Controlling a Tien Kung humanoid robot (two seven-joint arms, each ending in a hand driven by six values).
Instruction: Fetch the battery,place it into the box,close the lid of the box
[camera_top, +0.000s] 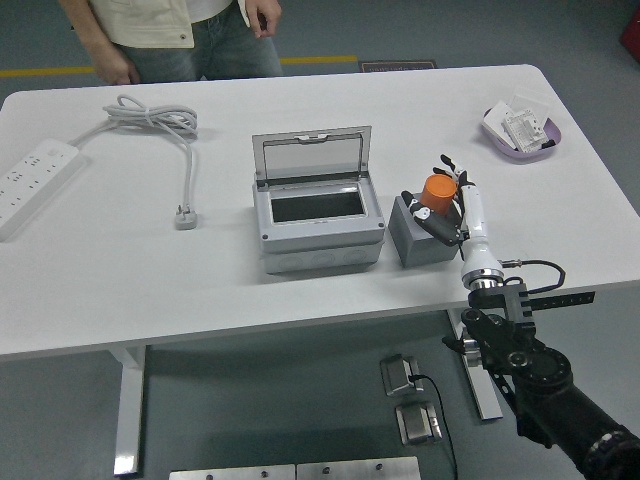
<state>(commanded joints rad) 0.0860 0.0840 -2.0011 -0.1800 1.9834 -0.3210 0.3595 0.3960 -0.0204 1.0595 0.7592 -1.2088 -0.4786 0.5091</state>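
Observation:
An orange battery (437, 189) stands upright on a small grey block (421, 238), right of the grey box (318, 232). The box's hinged lid (311, 155) stands open and its inside looks dark. My right hand (436, 197) reaches up from the lower right and wraps the battery: the thumb lies against its left front and the fingers (451, 166) rise behind and right of it. The battery still rests on the block. My left arm is out of view.
A white power strip (30, 180) and its coiled cable (150, 118) lie at the far left, with the plug (185, 216) left of the box. A purple tray (520, 140) of small packs sits at the back right. A person (170, 35) stands at the far edge.

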